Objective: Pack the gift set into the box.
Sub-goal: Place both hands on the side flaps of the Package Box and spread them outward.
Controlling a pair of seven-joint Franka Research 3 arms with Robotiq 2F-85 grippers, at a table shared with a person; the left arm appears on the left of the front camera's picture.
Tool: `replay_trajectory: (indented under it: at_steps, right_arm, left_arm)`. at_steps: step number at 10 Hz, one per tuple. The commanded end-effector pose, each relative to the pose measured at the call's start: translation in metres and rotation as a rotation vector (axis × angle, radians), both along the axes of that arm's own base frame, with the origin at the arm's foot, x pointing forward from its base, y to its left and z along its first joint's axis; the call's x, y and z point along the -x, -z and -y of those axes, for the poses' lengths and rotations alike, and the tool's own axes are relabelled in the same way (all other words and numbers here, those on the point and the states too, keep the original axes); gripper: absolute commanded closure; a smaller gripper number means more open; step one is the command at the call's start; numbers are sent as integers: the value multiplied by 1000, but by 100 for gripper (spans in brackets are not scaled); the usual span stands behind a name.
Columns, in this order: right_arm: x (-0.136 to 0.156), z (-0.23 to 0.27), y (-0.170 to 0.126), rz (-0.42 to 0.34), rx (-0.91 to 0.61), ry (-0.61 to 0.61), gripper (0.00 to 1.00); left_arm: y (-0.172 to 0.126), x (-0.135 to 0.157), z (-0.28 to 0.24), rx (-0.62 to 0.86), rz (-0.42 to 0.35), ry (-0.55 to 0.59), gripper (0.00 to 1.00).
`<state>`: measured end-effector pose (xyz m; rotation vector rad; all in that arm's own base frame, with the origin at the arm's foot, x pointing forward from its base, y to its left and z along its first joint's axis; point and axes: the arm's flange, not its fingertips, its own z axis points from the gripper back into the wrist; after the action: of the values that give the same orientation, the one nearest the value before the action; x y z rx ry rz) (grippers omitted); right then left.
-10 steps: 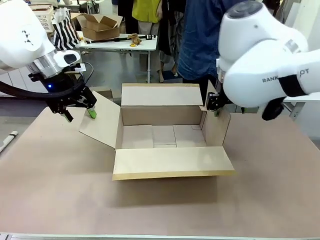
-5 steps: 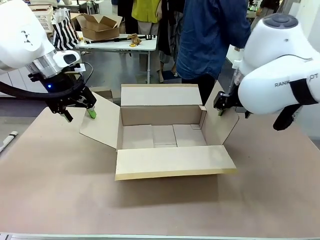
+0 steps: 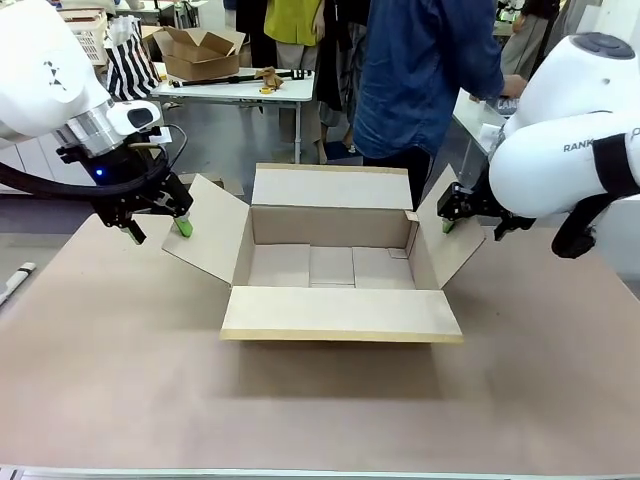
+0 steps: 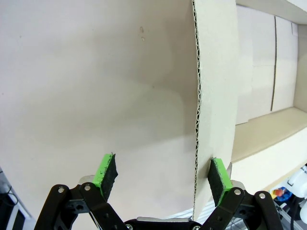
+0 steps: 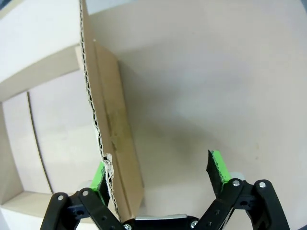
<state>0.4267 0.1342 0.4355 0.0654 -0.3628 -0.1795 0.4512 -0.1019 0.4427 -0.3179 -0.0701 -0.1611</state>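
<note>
Box [image 3: 330,228]: sits mid-table, upright, all four flaps open. Interior bare, floor panels only; nothing packed yet.

Changes vs 1 s ago:
- R flap [image 3: 447,250] was standing near upright against the box end. It now leans outward, clear of the opening.
- My right gripper [image 3: 472,218] has swung out toward my right side, taking the flap with it.
- Box has crept slightly toward my right on the table [image 3: 120,390].
- L flap [image 3: 208,238] and my left gripper [image 3: 160,228] approx. unchanged.

Hands:
- Left gripper [image 4: 163,177]: fingers spread wide, gripping nothing. The flap's corrugated edge runs between the pads, close by one of them; contact cannot be confirmed.
- Right gripper [image 5: 158,175]: same condition, spread wide and straddling the R flap's edge, which lies against or just beside one pad. No clamp.

Surroundings: person [image 3: 420,80] in blue stands at the far side, behind the far flap, turned toward a side table.

Assessment: opening now unobstructed on both ends. Prep step approx. complete; the gift set has yet to go in. Risk: neither flap is pinched, so either could spring back once my fingers leave. Recommend holding both flaps out during loading.
</note>
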Motion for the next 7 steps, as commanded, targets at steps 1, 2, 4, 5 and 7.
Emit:
replay_trajectory:
  at_steps: [1,2,4,5,7]
  right_arm:
    - [0,-5,1,7,20,17,0]
    - [0,0,0,0,0,0,0]
    - [-12,38,4,-66,-168,-23,0]
    - [-12,49,4,-76,-214,-39,0]
    - [-8,62,4,-80,-237,-21,0]
  left_arm:
    - [-2,1,0,-19,4,-14,0]
    - [-2,1,0,-19,4,-14,0]
    - [-2,1,0,-19,4,-14,0]
    - [-2,1,0,-19,4,-14,0]
    - [-2,1,0,-19,4,-14,0]
